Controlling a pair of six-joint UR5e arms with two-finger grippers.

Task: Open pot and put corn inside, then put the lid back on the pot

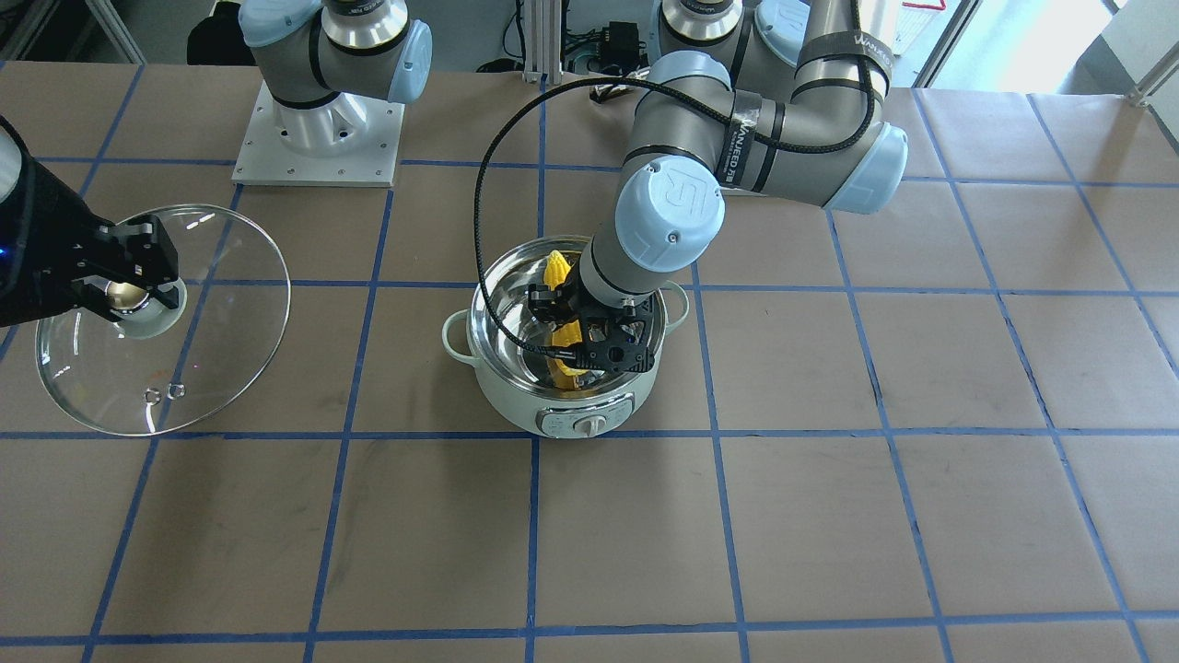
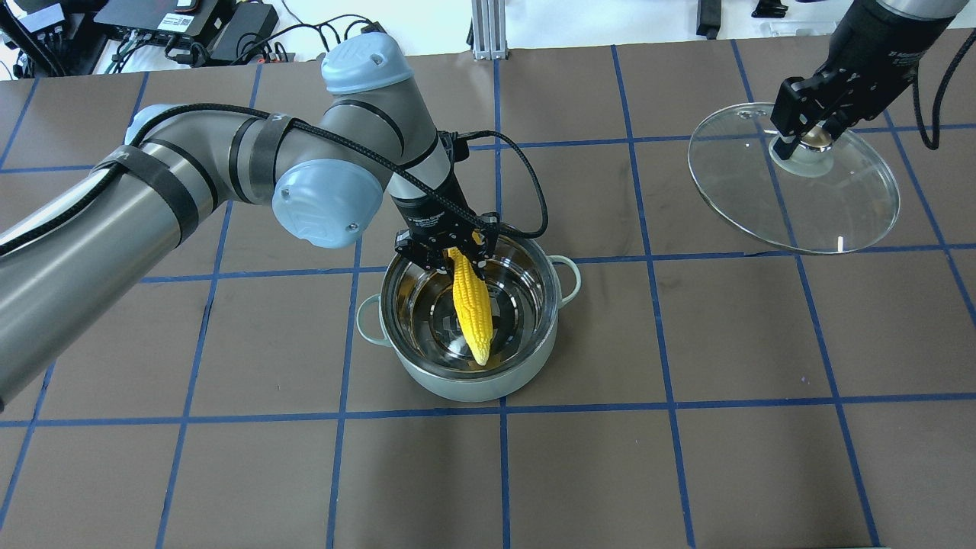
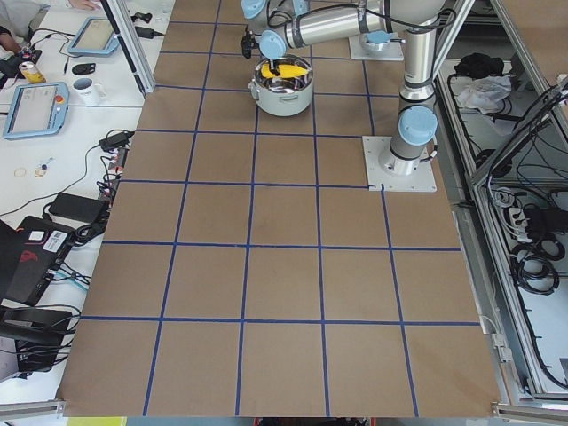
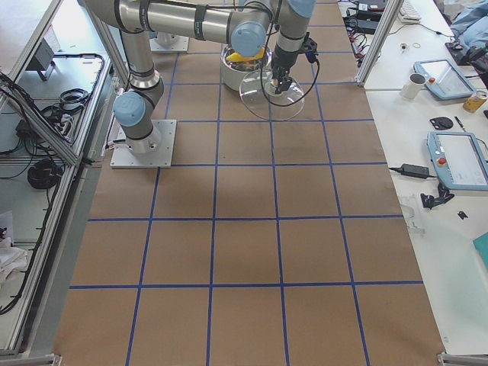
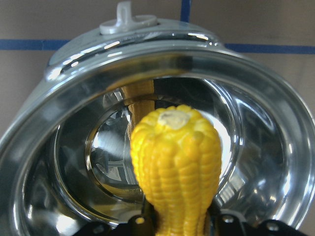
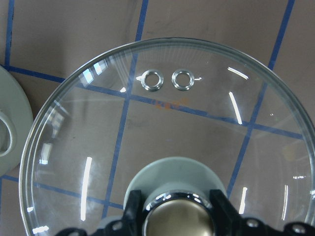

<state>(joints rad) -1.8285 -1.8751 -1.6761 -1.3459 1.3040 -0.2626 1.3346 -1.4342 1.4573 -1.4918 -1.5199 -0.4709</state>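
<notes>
The mint-green pot [image 2: 427,374] stands open mid-table, its steel inside showing; it also shows in the front view [image 1: 516,405]. My left gripper [image 2: 450,255] is shut on the yellow corn [image 2: 470,305] and holds it tilted, its tip down inside the pot. The left wrist view shows the corn [image 5: 177,157] inside the pot's rim [image 5: 147,54]. My right gripper [image 2: 810,139] is shut on the knob of the glass lid [image 2: 823,206], held tilted and well off to the pot's right. The lid [image 6: 197,137] fills the right wrist view.
The table is brown paper with a blue tape grid. The arm bases [image 1: 318,138] stand at the robot's edge. Desks with tablets, a mug [image 3: 86,89] and cables line the operators' side. A black cable [image 2: 526,183] loops from the left wrist.
</notes>
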